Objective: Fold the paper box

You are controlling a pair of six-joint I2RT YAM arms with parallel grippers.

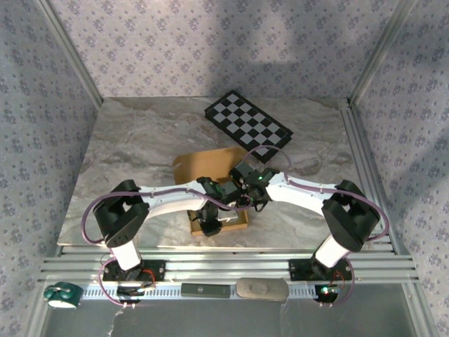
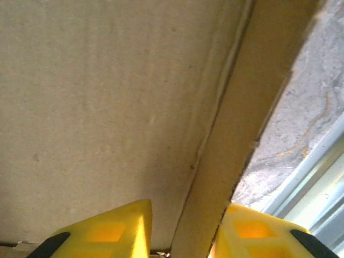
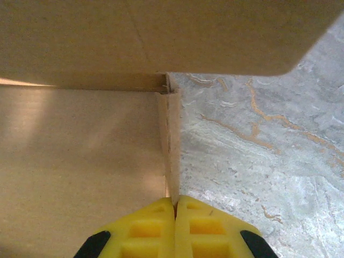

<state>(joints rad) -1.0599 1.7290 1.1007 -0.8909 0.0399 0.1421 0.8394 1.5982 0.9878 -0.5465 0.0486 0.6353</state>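
Paper box (image 1: 203, 165) at centre of the overhead frame, between both arms. Pinched at one thin upright wall by the clenched right gripper (image 3: 175, 200), probably to keep it standing. Straddled at another wall by the left gripper (image 2: 185, 208), fingers released.

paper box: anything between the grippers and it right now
Nothing visible. The right gripper is shut on an upright wall of the paper box, and the left gripper has its jaws open astride another cardboard wall.
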